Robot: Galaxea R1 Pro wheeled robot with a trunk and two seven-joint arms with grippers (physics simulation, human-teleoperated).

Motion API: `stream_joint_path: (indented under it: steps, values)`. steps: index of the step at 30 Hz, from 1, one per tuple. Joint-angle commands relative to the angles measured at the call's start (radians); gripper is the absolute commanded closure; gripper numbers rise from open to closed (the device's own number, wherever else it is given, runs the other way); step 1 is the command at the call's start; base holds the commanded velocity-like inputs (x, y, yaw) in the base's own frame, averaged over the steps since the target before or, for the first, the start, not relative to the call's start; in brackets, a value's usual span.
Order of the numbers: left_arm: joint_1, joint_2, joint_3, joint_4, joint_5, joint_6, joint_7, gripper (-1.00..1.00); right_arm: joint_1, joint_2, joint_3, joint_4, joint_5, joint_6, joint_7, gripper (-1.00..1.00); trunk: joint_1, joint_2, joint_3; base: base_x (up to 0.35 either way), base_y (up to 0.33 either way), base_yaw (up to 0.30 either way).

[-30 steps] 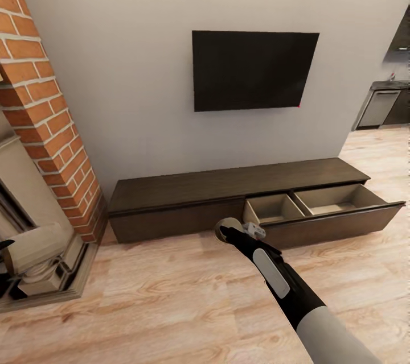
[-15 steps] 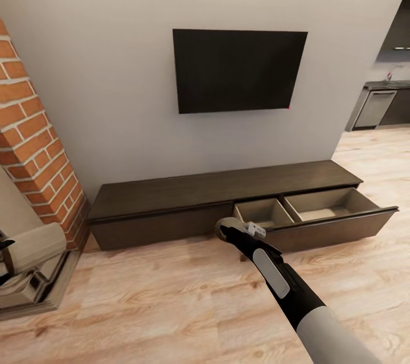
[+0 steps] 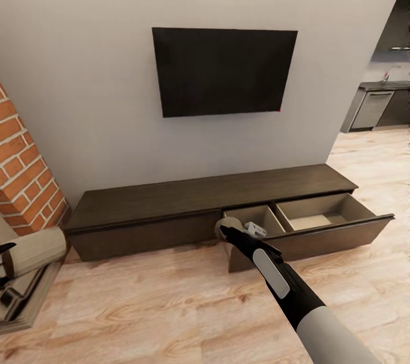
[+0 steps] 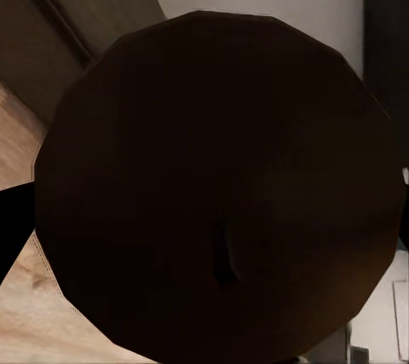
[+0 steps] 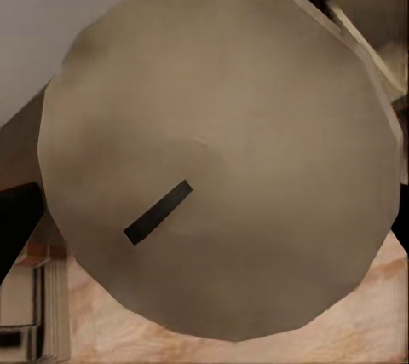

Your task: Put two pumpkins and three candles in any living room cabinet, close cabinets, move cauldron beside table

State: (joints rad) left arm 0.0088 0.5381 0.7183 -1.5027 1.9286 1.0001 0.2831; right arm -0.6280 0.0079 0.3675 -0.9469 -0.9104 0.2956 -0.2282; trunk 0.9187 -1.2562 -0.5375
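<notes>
Head view: a candle [image 3: 227, 228] is pinched by the right gripper [image 3: 235, 231] at the open drawer [image 3: 310, 219] of the cabinet [image 3: 171, 196]. Next, it must be moved toward 1 o'clock and dropped inside. The left gripper holds another candle.

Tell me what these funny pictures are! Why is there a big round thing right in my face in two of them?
It's a pretend robot inside a computer game room. The big picture comes from its head, looking at a long brown cabinet under a TV. One drawer is pulled open. The black arm ends in the right gripper, which holds a tan candle. The other pictures come from cameras by the robot's hands. There the candle sits so close that it looks huge. The left camera shows another round thing, dark in shadow.
</notes>
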Motion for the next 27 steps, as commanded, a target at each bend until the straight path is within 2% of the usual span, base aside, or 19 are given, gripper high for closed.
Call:
stream_joint_path:
  steps: [1,27]
  values:
    - [0.0,0.0,0.001,-0.002,0.02,0.0,0.01,1.0,-0.001,0.0,0.002,-0.001,-0.008,0.001,-0.008,1.0,0.0,-0.001,0.0,0.242,-0.234,-0.131]
    - [0.0,0.001,-0.011,-0.004,0.017,-0.001,0.01,1.0,0.0,0.0,0.002,0.005,-0.008,-0.003,-0.008,1.0,0.0,-0.001,0.011,0.25,-0.231,-0.263]
